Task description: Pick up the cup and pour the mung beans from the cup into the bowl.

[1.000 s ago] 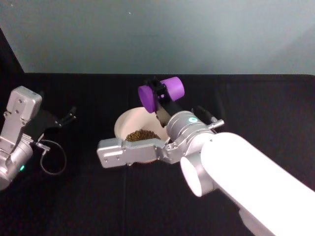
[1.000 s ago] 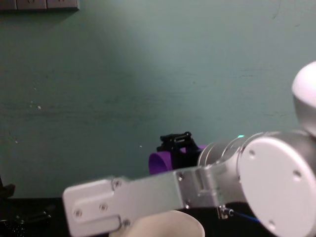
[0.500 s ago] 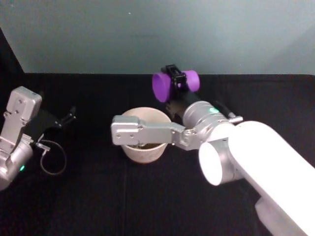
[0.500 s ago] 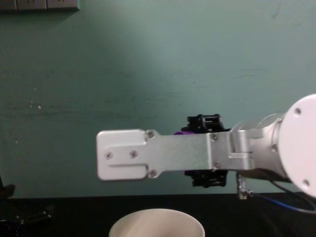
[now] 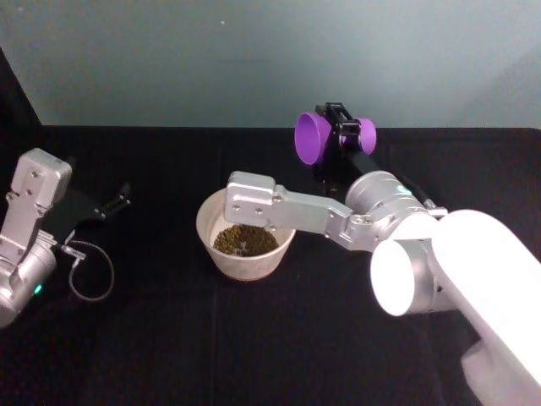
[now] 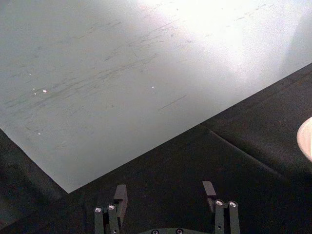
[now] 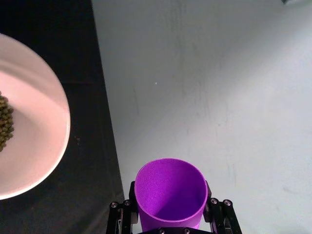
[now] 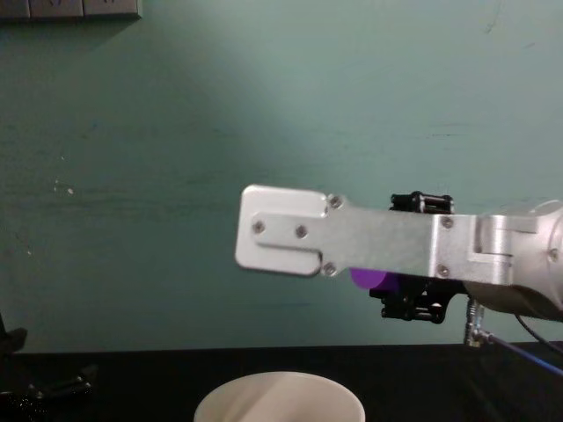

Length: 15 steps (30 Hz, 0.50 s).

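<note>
No readable text in any view

No words, nos or brand marks legible on cup point(image 5: 314, 138), bowl point(image 5: 208, 232), arm housings or wall; wall plates at chest view's top edge too cropped to read

Right hand point(image 5: 336, 135) raised, gripping sideways.

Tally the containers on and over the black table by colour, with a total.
Purple: 1, the cup, held on its side by the right end effector.
White: 1, the bowl, with mung beans in it.
Total: 2.
</note>
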### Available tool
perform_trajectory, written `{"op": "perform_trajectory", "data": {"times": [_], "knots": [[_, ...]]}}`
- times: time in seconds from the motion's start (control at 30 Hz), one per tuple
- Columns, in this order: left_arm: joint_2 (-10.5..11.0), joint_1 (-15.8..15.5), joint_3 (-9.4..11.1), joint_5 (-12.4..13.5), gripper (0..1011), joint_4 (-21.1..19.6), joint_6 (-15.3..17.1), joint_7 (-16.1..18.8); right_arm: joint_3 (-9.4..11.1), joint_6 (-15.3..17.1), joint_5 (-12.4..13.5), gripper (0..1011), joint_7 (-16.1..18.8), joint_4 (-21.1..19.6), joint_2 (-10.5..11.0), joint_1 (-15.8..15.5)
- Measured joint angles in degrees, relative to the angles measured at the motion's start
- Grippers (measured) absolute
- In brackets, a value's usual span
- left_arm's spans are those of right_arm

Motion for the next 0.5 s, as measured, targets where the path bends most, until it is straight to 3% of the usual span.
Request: {"op": "perform_trajectory", "data": {"times": [0.23, 0.5], "knots": [[0.0, 0.0, 0.0, 0.0, 1000, 0.0, 0.0, 0.0, 4.1, -2.06, 6.61, 726, -3.78, 0.07, -1.23, -2.43], [0.0, 0.0, 0.0, 0.0, 1000, 0.0, 0.0, 0.0, 9.93, -5.87, 16.87, 726, -7.36, 0.78, -2.37, -5.09]]}}
